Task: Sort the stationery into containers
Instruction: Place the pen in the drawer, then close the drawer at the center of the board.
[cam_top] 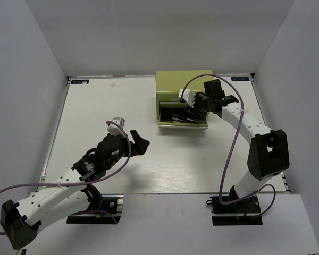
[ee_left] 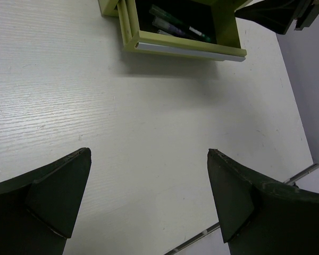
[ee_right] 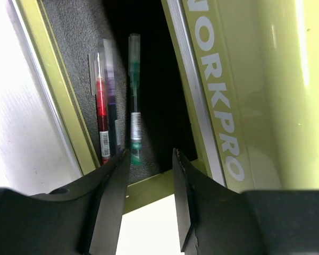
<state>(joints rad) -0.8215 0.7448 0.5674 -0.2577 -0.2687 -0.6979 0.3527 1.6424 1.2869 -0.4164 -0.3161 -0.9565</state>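
At the far side of the tabletop (cam_top: 106, 106), a little right of the middle, the right tool (ee_right: 151, 159) is hanging narrowly apart, empty, over the open drawer (cam_top: 182, 125) of the chest (cam_top: 183, 85), three pens (ee_right: 111, 111) inside; pushing it shut is probably coming next, left tool (ee_left: 149, 152) idling wide apart

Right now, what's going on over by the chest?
The right gripper is open at the chest's pulled-out drawer, holding nothing. A red pen, a purple pen and a green pen lie inside. The left gripper hovers open over the table, empty.
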